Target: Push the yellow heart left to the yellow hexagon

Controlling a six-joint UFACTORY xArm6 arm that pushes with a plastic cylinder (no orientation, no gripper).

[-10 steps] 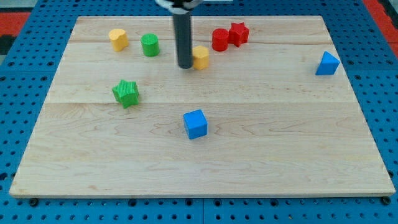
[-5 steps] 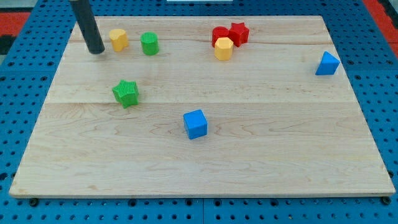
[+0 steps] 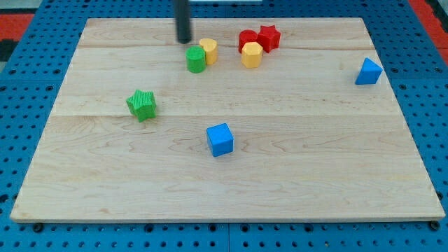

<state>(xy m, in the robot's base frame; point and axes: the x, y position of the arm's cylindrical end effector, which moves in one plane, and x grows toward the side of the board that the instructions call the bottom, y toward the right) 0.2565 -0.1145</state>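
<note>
My tip (image 3: 183,40) rests on the wooden board (image 3: 224,175) near the view's top, left of centre; it is a bare dark rod end with nothing to open or close and it holds nothing, touching no block that I can make out; the nearest blocks lie just below and to its right.

2 yellow blocks sit in the upper middle; 1, which I take for the yellow heart (image 3: 208,50) though its lobes are hard to confirm at this size, stands just right of the green cylinder (image 3: 196,59) and looks to be touching it; the other, the yellow hexagon (image 3: 251,54), sits further right, pressed against the red cylinder (image 3: 247,40), with the red star (image 3: 269,36) beside that. Which yellow block is which shape I cannot settle with certainty.

Elsewhere, well apart: a green star (image 3: 142,104) at the left, a blue cube (image 3: 220,138) in the middle, a blue triangular block (image 3: 368,71) at the right edge.

By my judgement the heart is a small, light, rigid piece that will slide easily on smooth wood and spin if struck off-centre; its curved sides give little flat face; contact belongs at mid-height on the side opposite the hexagon, through its centre, pushed slowly; the green cylinder against it may get carried along or deflect it.
</note>
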